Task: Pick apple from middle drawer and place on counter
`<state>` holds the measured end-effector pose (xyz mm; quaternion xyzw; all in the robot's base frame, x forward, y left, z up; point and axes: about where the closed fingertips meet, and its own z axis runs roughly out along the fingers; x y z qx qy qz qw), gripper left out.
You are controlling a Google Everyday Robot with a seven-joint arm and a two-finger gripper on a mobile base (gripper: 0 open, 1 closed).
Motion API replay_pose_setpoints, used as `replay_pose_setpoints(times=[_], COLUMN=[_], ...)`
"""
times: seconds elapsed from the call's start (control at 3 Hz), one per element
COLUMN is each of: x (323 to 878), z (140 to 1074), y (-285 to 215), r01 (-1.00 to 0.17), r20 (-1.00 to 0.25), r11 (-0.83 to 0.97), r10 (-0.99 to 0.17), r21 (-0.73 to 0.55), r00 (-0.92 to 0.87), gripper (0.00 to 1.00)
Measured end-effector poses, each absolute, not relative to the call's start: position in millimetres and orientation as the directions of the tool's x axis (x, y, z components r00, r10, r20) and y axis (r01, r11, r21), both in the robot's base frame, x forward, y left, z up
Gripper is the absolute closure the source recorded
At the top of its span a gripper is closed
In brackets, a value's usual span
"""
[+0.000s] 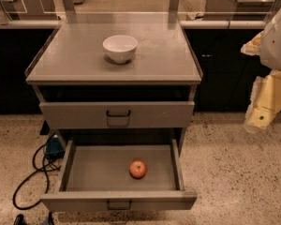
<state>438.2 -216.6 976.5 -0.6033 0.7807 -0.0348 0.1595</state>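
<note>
A small red apple (138,169) with a yellowish patch lies inside the middle drawer (84,172), which is pulled out wide, right of the drawer's centre and toward its front. Above the drawer, the grey counter (75,55) forms the cabinet's top. My gripper (258,121) hangs at the far right of the view, off to the side of the cabinet above the height of the counter. It is well clear of the apple and nothing shows in it.
A white bowl (120,48) stands on the counter near its middle. The upper drawer (117,115) is closed. A black cable (33,172) loops on the speckled floor left of the cabinet. Dark cabinets run behind.
</note>
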Motion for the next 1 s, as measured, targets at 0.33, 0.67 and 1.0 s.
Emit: replay_pose_setpoints(times=[0.33,0.67,1.0], x=[438,436,437], z=[976,969,900], y=[-217,-219,-220], r01=[-0.931,-0.930,-0.949], r20=[-0.207,-0.278,-0.430], r11=[0.270,0.271,0.255], r10=[-0.953,-0.940,-0.889], r21=[-0.247,-0.249,-0.184], r00=[-0.221,-0.199,-0.155], gripper=[0.00,0.00,0.00])
